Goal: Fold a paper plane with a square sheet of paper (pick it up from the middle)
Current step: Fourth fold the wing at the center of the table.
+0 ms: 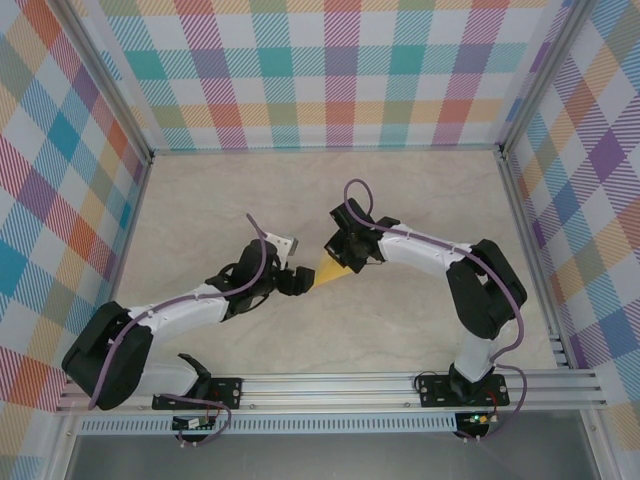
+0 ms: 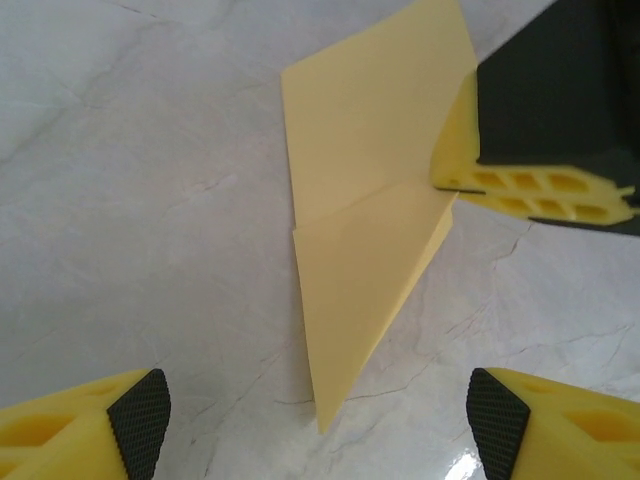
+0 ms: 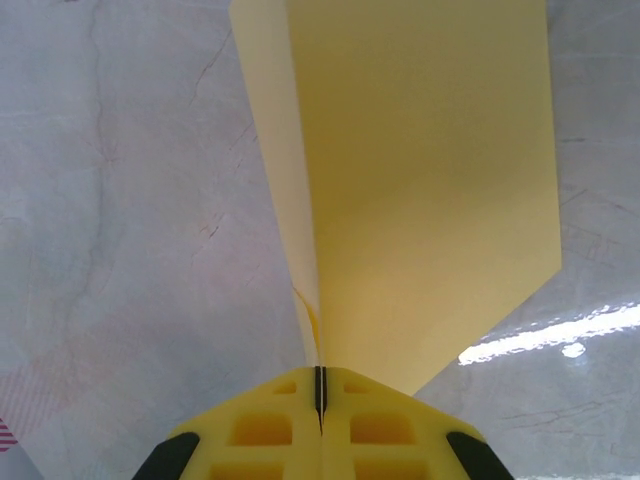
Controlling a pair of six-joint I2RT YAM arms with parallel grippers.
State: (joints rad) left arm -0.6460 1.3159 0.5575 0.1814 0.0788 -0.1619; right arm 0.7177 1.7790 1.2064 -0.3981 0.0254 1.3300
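Note:
The square sheet of paper (image 1: 328, 271) is folded into a narrow yellow pointed shape with a crease across it. It is at the table's middle, between the two grippers. My right gripper (image 3: 320, 385) is shut on the wide end of the paper (image 3: 430, 180), and the folded layers run up out of its closed fingertips. In the left wrist view the right gripper's fingers (image 2: 530, 190) clamp the paper's (image 2: 360, 200) far right edge. My left gripper (image 2: 320, 415) is open, and the paper's sharp tip reaches down between its pads without touching either. Seen from above, the left gripper (image 1: 297, 280) sits just left of the tip and the right gripper (image 1: 348, 258) just right of the paper.
The tabletop (image 1: 420, 200) is pale marble-patterned. Plaid walls (image 1: 330, 70) close in the back and both sides. An aluminium rail (image 1: 330, 385) carrying both arm bases runs along the near edge.

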